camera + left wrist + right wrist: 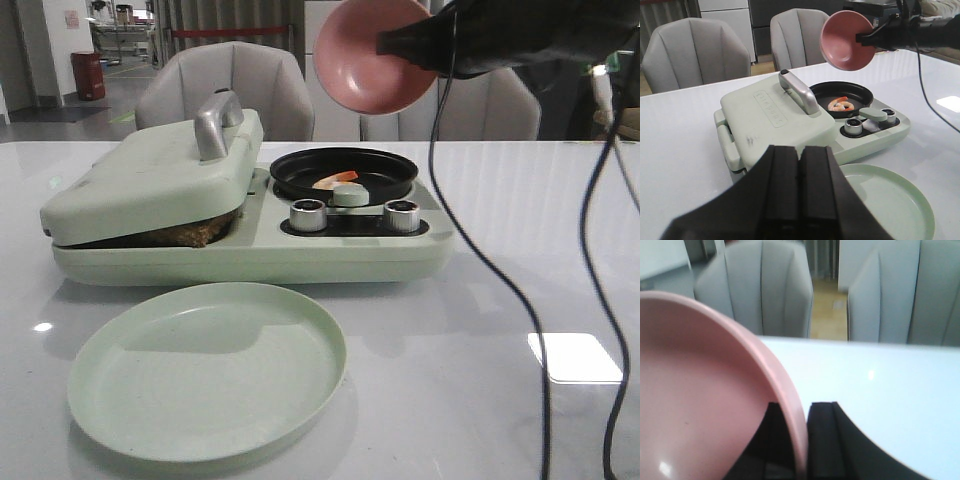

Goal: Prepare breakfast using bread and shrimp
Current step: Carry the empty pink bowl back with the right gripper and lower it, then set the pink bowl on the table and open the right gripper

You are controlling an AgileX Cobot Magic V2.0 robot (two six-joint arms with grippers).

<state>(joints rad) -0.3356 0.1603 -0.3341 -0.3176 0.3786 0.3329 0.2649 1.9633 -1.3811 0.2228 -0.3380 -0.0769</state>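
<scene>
The right gripper (801,440) pinches the tilted pink bowl (372,55) by its rim; it could slip onto the shrimp (336,180). The left gripper (800,187) is closed, empty.

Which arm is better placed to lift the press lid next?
Left. Its gripper is shut and empty, facing the lid handle. The right gripper is shut on the pink bowl, tipped above the pan.

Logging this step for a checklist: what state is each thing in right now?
Sandwich press lid: down on the bread.
Shrimp: lying in the black pan.
Pink bowl: tipped, empty, raised above the pan.
Right gripper: shut on the pink bowl's rim.
Left gripper: shut, empty.
Green plate: empty.
</scene>
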